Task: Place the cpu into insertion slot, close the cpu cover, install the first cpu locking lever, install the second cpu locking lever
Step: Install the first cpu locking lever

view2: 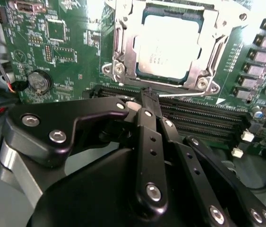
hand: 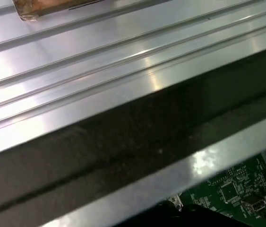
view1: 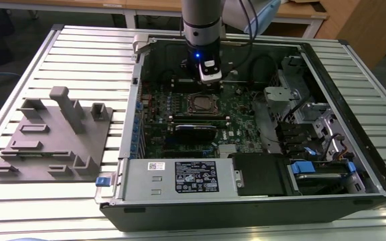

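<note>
The cpu (view2: pixel 169 46), a flat silver-grey square, lies in the insertion slot (view1: pixel 203 104) on the green board. The cpu cover (view2: pixel 123 45), a silvery frame with a large window, lies flat around it. In the second wrist view my gripper (view2: pixel 149 97) hangs above the memory slots just beside the socket. Its black fingers (view2: pixel 147 118) are pressed together with nothing between them. In the exterior view the gripper (view1: pixel 210 78) hovers inside the open case, just behind the socket. I cannot make out how the locking levers stand.
Long black memory slots (view2: pixel 203 118) run beside the socket, and a coin battery (view2: pixel 39 81) sits on the board. A grey labelled power-supply box (view1: pixel 179 175) fills the case's front. A grey fixture block (view1: pixel 52 135) stands at the exterior view's left. The case wall (hand: pixel 123 142) borders the slatted table.
</note>
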Robot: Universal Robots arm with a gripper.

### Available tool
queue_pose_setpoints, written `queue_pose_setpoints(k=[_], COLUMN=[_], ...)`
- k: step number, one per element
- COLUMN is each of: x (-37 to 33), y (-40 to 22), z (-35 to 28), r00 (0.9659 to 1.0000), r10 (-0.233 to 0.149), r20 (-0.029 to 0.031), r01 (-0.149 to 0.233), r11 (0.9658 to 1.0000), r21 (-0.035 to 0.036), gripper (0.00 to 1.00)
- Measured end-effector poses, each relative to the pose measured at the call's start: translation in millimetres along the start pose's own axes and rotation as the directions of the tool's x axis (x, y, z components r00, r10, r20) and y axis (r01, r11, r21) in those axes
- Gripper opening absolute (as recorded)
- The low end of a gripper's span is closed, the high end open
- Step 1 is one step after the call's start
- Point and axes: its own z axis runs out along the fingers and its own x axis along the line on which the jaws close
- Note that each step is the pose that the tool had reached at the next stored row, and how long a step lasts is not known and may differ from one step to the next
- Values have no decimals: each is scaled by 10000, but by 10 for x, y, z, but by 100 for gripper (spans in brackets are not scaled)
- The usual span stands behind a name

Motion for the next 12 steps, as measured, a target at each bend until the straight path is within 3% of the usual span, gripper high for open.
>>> queue_pose_setpoints(k=[1, 8, 12], x=[-2, 8, 14], y=[-4, -9, -11], z=[-1, -3, -3], r00=[10000, 10000, 10000], r10=[6, 11, 24], r20=[-14, -13, -37], r01=[-6, -11, -25], r11=[10000, 10000, 9999], r21=[-33, -59, -152], gripper=[10, 10, 10])
